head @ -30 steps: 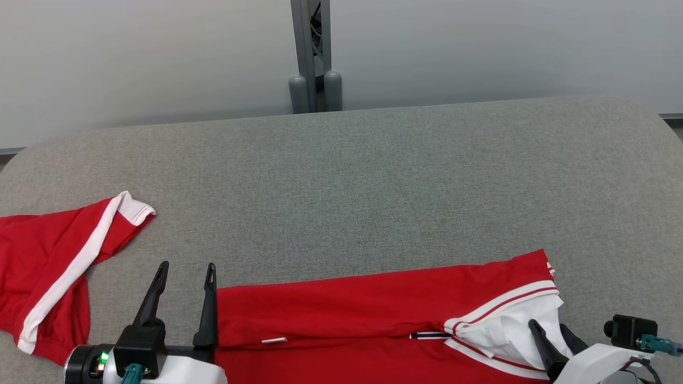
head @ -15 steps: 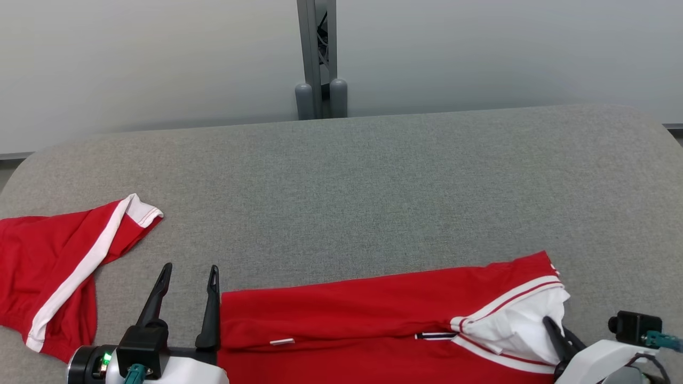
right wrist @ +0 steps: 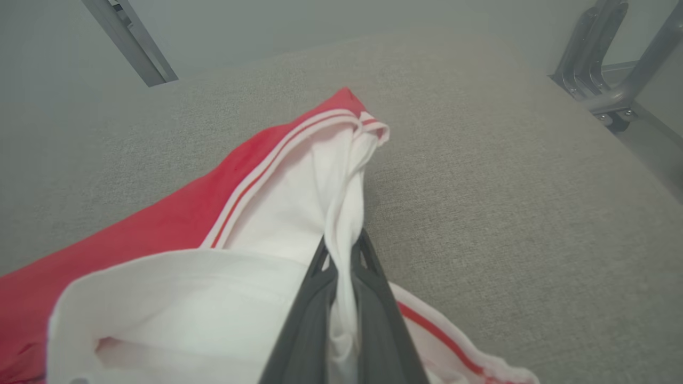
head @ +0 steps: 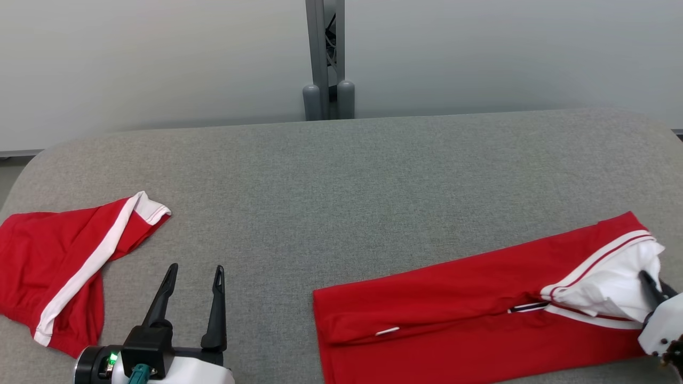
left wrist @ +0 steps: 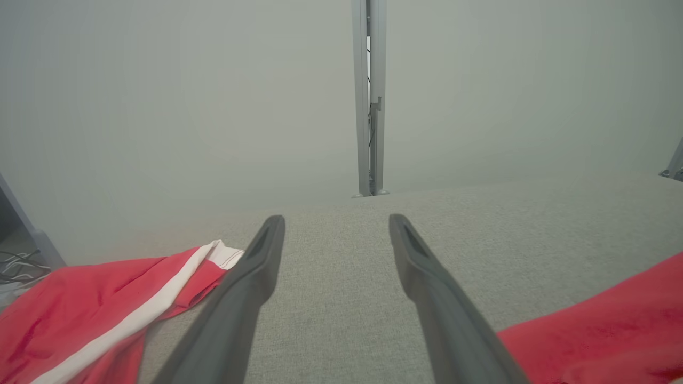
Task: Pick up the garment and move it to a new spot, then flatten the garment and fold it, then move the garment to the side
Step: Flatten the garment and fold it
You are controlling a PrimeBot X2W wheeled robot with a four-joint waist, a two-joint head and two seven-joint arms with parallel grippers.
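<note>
Two red garments lie on the grey fabric-covered surface (head: 347, 176), well apart from each other.

1. Task item. The folded garment (head: 453, 304) lies as a long red band at the near right of the surface, its length running from the lower middle of the head view up toward the right edge. Its white collar (head: 608, 277), trimmed with thin red stripes, forms the right end. A small white tag (head: 387, 331) shows near the left end.

2. Right gripper (head: 652, 285). It sits at the right end of the folded garment. In the right wrist view the right gripper (right wrist: 341, 245) has its jaws pressed together on a fold of the white collar (right wrist: 277, 213), and the pinched cloth rises in a ridge between the jaws. The red body of the folded garment (right wrist: 133, 234) trails away to the left of that view.

3. Left gripper (head: 196, 269). Its jaws stand spread wide and hold nothing. It sits over bare surface between the two garments, touching neither. In the left wrist view the left gripper (left wrist: 336, 224) points toward a grey upright post (left wrist: 369, 96) beyond the far edge.

4. Second garment (head: 48, 256). It lies rumpled at the left edge of the surface, red with a white band.
</note>
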